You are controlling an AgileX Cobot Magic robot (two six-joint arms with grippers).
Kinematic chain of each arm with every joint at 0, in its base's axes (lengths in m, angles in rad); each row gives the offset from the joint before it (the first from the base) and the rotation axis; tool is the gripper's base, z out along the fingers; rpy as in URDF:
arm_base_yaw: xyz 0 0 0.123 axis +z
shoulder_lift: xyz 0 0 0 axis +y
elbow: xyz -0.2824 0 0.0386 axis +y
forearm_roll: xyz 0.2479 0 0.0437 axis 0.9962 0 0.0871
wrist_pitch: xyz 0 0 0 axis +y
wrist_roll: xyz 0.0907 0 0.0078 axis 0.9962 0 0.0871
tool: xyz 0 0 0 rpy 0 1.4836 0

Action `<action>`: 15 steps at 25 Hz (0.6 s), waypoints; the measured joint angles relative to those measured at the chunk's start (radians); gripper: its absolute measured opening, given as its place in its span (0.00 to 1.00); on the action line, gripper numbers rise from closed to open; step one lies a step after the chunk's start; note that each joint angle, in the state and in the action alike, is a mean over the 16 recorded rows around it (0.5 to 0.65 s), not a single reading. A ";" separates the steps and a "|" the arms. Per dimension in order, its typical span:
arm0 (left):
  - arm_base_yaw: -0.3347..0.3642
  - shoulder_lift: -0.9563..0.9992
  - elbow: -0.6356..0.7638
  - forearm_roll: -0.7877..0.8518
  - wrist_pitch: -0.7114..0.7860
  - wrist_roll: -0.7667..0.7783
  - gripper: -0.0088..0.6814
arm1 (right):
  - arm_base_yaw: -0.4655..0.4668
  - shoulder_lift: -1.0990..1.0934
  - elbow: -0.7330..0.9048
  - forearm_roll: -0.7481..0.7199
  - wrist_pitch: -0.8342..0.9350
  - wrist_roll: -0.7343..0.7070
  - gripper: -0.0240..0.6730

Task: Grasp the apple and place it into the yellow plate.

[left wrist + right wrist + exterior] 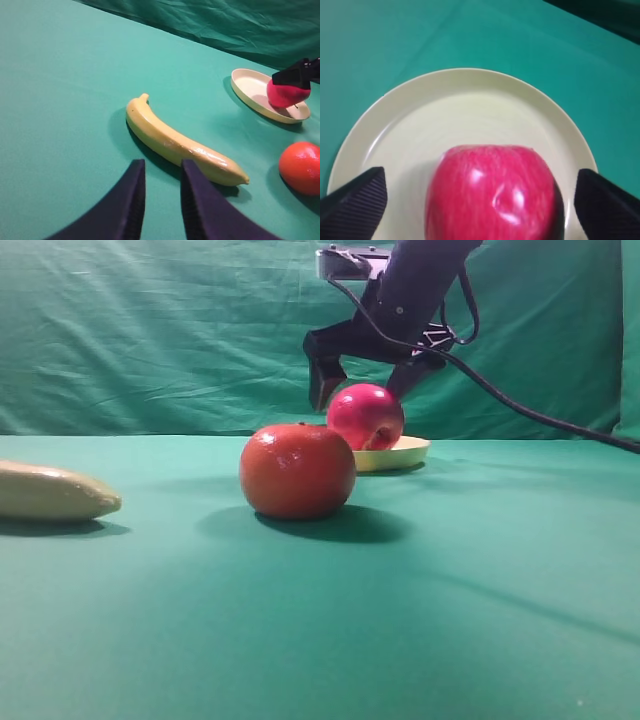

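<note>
The magenta-red apple (365, 417) sits on the pale-yellow plate (408, 453) at the back of the table. My right gripper (358, 397) hangs just over it, open. In the right wrist view its dark fingers (352, 202) stand on either side of the apple (490, 192), apart from it, with the plate (460, 100) beneath. The left wrist view shows the apple (282, 96) on the plate (250, 85) at the far right. My left gripper (162, 172) is low over the cloth, empty, its jaws nearly together.
An orange-red round fruit (297, 470) stands in front of the plate, also in the left wrist view (301, 167). A yellow banana (50, 490) lies at the left, just ahead of my left gripper (180, 142). Green cloth covers table and backdrop.
</note>
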 joint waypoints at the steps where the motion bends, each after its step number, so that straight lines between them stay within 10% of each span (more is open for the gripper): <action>1: 0.000 0.000 0.000 0.000 0.000 0.000 0.24 | 0.000 -0.010 -0.004 -0.004 0.012 0.000 0.94; 15: 0.000 0.000 0.000 0.000 0.000 0.000 0.24 | 0.000 -0.294 -0.042 -0.071 0.311 0.011 0.35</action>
